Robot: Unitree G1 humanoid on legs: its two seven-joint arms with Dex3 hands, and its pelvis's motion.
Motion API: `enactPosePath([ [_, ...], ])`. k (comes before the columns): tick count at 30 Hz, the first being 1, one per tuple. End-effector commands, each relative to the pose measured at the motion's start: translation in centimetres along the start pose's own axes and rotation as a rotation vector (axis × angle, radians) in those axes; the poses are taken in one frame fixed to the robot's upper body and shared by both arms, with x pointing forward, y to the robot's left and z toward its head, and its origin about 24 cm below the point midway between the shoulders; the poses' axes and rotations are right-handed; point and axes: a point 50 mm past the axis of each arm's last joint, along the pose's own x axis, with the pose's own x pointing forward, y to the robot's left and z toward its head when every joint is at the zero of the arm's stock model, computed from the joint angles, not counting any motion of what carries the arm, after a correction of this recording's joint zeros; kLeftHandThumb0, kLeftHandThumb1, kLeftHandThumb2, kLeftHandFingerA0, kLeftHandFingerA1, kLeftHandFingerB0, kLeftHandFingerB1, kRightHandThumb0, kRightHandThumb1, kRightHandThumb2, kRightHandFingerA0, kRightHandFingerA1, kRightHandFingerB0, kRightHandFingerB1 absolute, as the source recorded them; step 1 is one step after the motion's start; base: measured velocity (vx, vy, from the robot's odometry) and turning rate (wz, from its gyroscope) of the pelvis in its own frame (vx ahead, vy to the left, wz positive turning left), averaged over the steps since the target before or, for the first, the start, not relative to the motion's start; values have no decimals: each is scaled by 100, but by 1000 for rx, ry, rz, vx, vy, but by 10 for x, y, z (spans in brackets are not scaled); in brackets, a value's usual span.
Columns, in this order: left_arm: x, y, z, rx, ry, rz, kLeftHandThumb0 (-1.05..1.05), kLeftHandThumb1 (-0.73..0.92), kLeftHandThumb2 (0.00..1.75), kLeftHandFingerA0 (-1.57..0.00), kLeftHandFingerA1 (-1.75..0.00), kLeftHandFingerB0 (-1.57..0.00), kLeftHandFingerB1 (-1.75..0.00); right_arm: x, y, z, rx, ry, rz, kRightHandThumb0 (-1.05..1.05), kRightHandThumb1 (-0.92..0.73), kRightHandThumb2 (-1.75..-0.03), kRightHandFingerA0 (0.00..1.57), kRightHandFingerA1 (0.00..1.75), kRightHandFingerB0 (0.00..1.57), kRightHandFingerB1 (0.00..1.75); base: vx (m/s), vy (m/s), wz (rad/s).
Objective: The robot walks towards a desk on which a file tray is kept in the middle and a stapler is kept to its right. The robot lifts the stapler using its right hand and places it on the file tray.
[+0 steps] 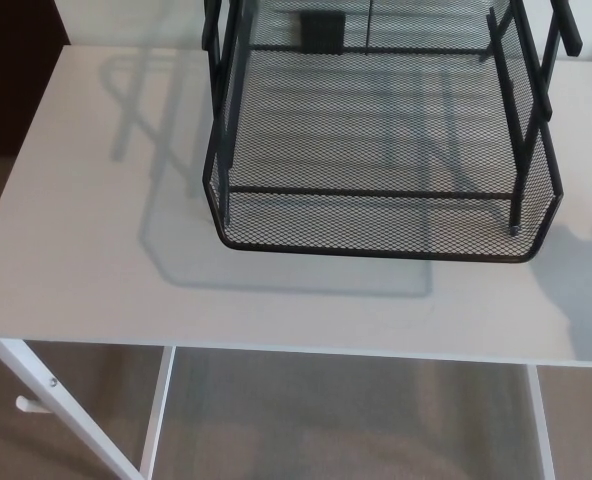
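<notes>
Likely an office: white desk [96,260] bearing a black mesh file tray [376,225]

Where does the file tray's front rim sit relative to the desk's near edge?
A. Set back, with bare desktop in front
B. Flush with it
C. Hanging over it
A: the file tray ends well short of the near edge of the desk, and a strip of white top, crossed only by the tray's shadow, lies between them.
</notes>
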Motion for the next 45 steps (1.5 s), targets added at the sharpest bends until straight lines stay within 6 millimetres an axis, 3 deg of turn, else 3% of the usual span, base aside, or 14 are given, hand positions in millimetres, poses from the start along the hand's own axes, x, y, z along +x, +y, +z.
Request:
enactPosePath([
  [1, -3, 10, -11, 68, -38, 23, -72, 92, 71, -31, -56, -12, -40, -20, -96, -26, -142, -167, -782, -3, -43, -90, 95, 172, 79, 151, 0, 0, 0],
  [3, -3, 10, -11, 74, -43, 19, -73, 75, 107, -31, -62, -9, -49, -21, -118, -31, -185, -130, -818, -12, -47, -79, 99, 166, 88, 131, 0, 0, 0],
  [7, -4, 12, -13, 87, -50, 13, -73, 92, 72, -32, -53, -12, -38, -19, -137, -33, -206, -120, -867, -10, -36, -76, 104, 171, 86, 120, 0, 0, 0],
  [9, -5, 13, -16, 71, -34, 18, -74, 74, 110, -25, -60, -4, -46, -18, -159, -31, -196, -118, -915, -10, -46, -90, 87, 174, 71, 161, 0, 0, 0],
  [12, -5, 14, -18, 59, -29, 16, -74, 92, 71, -30, -56, -11, -39, -17, -190, -24, -189, -153, -1002, -12, -46, -80, 94, 175, 82, 148, 0, 0, 0],
  [13, -5, 14, -19, 52, -27, 20, -74, 73, 107, -29, -61, -7, -48, -17, -201, -22, -182, -170, -1016, -8, -46, -84, 94, 175, 80, 149, 0, 0, 0],
  [23, -6, 17, -28, 54, -12, 16, -75, 75, 110, -24, -61, -4, -44, -9, -261, 17, -183, -281, -1182, -8, -43, -106, 98, 175, 72, 175, 0, 0, 0],
  [24, -6, 17, -28, 65, -15, 18, -75, 75, 110, -26, -61, -4, -45, -7, -264, 22, -177, -299, -1192, -19, -42, -108, 128, 147, 108, 136, 0, 0, 0],
  [25, -6, 16, -29, 40, -17, 14, -74, 73, 109, -24, -61, -4, -46, -2, -269, 33, -133, -317, -1175, -19, -48, -107, 97, 175, 72, 172, 0, 0, 0],
  [32, -6, 14, -33, 46, -11, 4, -73, 74, 110, -25, -61, -5, -46, 11, -265, 75, -42, -459, -1192, -16, -44, -115, 101, 175, 75, 169, 0, 0, 0],
  [33, -6, 14, -33, 51, -10, 5, -74, 92, 72, -28, -57, -11, -37, 13, -263, 81, -38, -478, -1196, -14, -45, -113, 99, 175, 72, 171, 0, 0, 0],
  [42, -5, 10, -32, 56, -6, 6, -72, 74, 108, -26, -60, -7, -46, 39, -229, 145, 29, -648, -1089, -14, -49, -101, 93, 175, 71, 169, 0, 0, 0],
  [43, -4, 9, -32, 61, -9, 3, -73, 74, 107, -27, -61, -7, -47, 42, -225, 152, 38, -663, -1065, -21, -46, -103, 120, 138, 102, 129, 0, 0, 0],
  [45, -4, 9, -32, 56, -11, 1, -73, 74, 108, -27, -61, -7, -46, 47, -219, 160, 38, -667, -1038, -14, -52, -95, 88, 175, 69, 170, 0, 0, 0],
])
